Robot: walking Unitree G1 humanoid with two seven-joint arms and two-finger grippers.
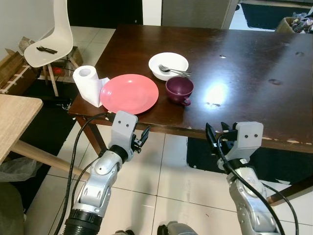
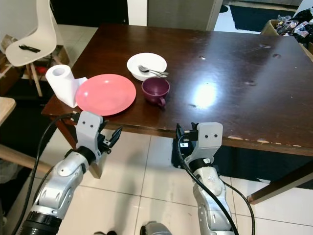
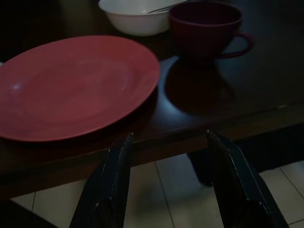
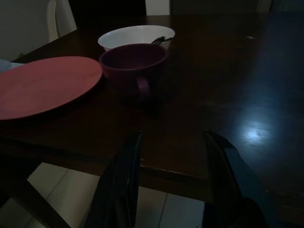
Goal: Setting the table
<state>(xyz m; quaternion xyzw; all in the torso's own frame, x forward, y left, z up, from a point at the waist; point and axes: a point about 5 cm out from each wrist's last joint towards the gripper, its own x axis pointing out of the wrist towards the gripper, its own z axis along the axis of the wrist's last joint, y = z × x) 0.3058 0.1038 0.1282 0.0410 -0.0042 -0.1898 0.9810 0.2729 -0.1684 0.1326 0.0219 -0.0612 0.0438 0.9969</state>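
You are looking at a home dining area; a dark wooden table (image 1: 244, 63) fills the view from 12 to 3 o'clock, with a pink plate (image 1: 129, 93), a white bowl (image 1: 168, 65) and a purple cup (image 1: 179, 90) on it; a white chair (image 1: 51, 39) stands at 10 o'clock; the floor is of pale tiles (image 1: 161, 186).

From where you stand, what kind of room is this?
Probably a home dining area: a dark wooden dining table set with a pink plate, a white bowl holding spoons and a purple cup, a white chair beside it, tiled floor below.
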